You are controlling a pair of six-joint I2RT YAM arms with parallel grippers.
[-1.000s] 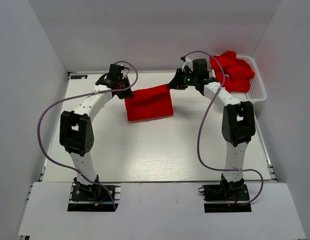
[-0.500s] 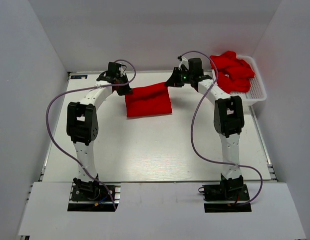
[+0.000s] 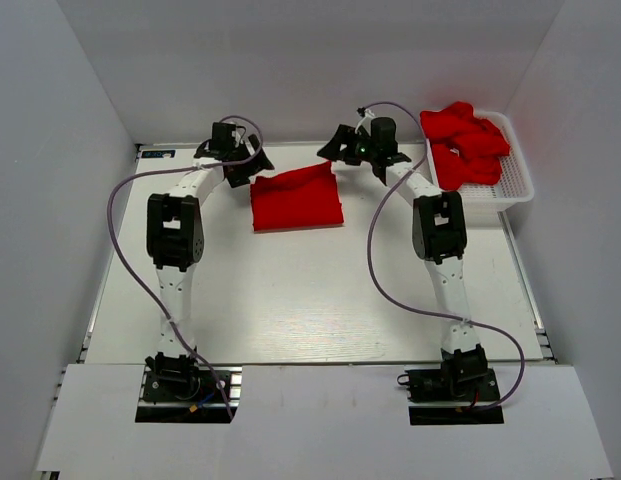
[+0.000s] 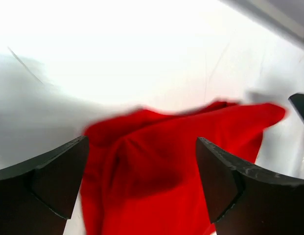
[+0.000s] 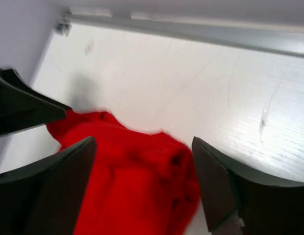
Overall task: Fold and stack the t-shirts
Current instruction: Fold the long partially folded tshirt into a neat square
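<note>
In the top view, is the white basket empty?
No, a heap of red t-shirts lies inside the white basket, rising above its rim.

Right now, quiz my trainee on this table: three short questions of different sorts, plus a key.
1. True or false: the folded red t-shirt lies inside the white mesh basket.
2. The left gripper and right gripper are: A both open; B both shut; C one open, one shut.
3. Fill in: the heap of crumpled red t-shirts sits in the ____.
Key: 1 false, it lies on the table; 2 A; 3 basket.
</note>
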